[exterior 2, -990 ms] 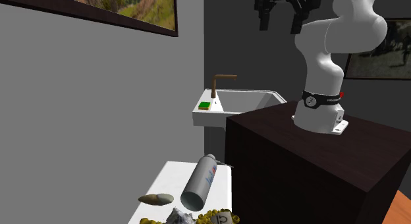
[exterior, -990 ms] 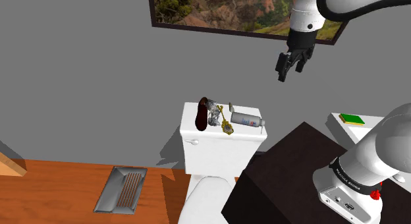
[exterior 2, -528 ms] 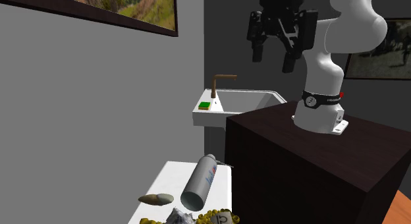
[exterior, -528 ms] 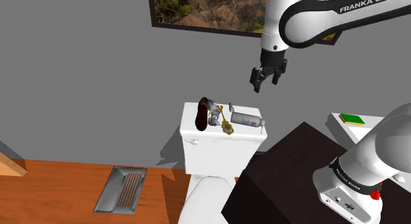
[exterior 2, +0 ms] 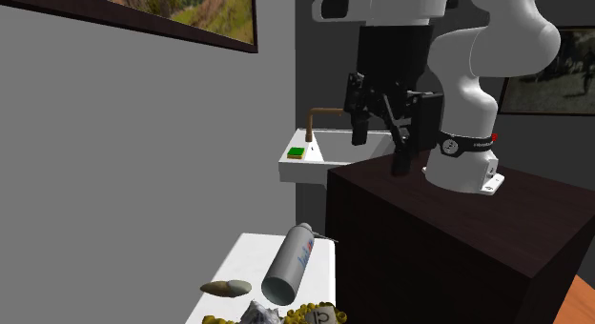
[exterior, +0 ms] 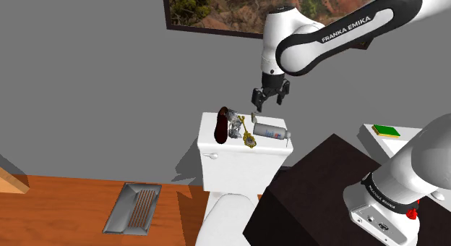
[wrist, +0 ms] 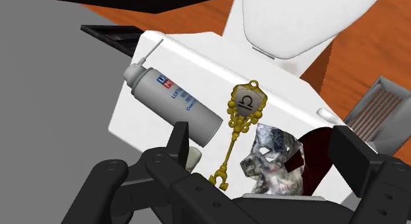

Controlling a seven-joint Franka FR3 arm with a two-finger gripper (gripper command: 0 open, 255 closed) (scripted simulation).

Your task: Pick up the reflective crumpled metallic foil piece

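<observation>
In the last second the arm has swung down from beside the picture [exterior: 217, 9], and the gripper [exterior: 269, 100] now hangs over the toilet tank [exterior: 269, 147] with its jaws spread and empty. The foil [exterior: 235, 126] lies on the lid at the gripper's eight o'clock in the shoulder view (a spray can [exterior: 271, 132] lies at the foil's three o'clock). What seems left is a short descent and a slight shift before closing.

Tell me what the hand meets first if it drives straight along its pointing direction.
Probably the crumpled silvery foil piece on the white toilet tank lid, which lies in line with the open hand; depth is unclear.
</observation>
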